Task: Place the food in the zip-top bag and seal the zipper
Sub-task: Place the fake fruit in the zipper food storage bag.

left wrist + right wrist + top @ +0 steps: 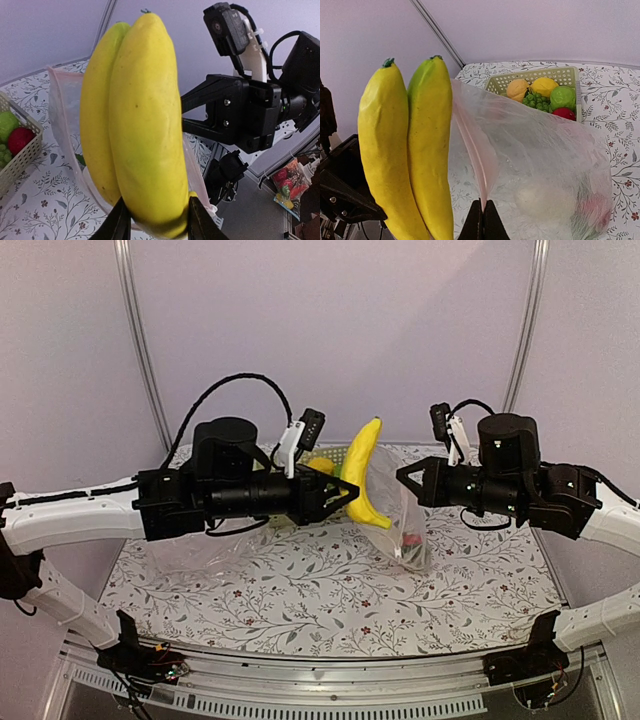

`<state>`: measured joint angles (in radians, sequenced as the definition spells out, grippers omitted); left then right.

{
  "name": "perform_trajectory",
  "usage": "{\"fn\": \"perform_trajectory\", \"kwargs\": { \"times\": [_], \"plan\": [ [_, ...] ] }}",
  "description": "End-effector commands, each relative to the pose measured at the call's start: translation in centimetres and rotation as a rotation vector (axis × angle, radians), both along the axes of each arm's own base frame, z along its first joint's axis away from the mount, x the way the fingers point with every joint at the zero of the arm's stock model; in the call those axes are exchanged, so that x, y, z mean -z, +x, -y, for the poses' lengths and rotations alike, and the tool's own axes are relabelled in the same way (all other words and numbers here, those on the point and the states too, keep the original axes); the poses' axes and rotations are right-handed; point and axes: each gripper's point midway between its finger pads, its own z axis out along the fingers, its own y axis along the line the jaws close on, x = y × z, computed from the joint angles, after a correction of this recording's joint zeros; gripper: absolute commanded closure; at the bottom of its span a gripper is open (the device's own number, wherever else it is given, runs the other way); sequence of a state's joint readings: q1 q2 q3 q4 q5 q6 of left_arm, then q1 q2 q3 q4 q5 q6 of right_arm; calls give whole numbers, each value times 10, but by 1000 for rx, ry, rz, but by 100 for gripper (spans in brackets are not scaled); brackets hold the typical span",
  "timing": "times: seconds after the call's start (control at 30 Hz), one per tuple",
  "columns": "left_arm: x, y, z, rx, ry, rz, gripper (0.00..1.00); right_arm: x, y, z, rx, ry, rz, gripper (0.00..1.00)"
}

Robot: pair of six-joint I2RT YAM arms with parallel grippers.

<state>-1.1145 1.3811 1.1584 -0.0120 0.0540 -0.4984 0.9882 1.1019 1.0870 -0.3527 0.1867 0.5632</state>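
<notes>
The step in hand is loading: the left end effector (157,222) pinches two glossy yellow toy bananas (140,120) near their lower ends and holds them upright, well above the floral-patterned table (300,600). The right end effector (483,220) has its fingers pressed together on the thin pink zipper strip (470,135) and lifts one lip of the large clear crinkly plastic bag (535,165). The bananas stand just beside that raised lip. Whether their lower tips are already inside the mouth cannot be told. A whitish oblong piece (540,197) and a red piece (592,207) lie in the bag's bottom. The pale green slotted basket (570,75) behind the bag holds an orange peach (517,89), a lemon (544,86), green grapes (535,99), a green fruit (562,96) and a red apple (565,113). Next, the bananas likely need tilting and lowering past the lip before release, while the right side keeps the mouth open. Sealing seems far off.
</notes>
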Motion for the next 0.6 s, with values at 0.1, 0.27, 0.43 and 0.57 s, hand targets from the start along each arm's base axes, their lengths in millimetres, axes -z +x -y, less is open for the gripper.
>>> {"fn": "perform_trajectory", "kwargs": {
  "times": [0.1,0.27,0.43,0.57],
  "plan": [
    [26,-3,-7,-31,71,-42,72,-15,0,8,27,19,29,100],
    [33,-3,-9,-31,97,-57,72,-15,1,9,39,24,27,100],
    [33,-7,-8,-9,109,-68,72,-13,2,8,45,20,23,100],
    [36,-8,-4,11,139,-66,72,-8,7,8,66,4,20,100]
  ]
}}
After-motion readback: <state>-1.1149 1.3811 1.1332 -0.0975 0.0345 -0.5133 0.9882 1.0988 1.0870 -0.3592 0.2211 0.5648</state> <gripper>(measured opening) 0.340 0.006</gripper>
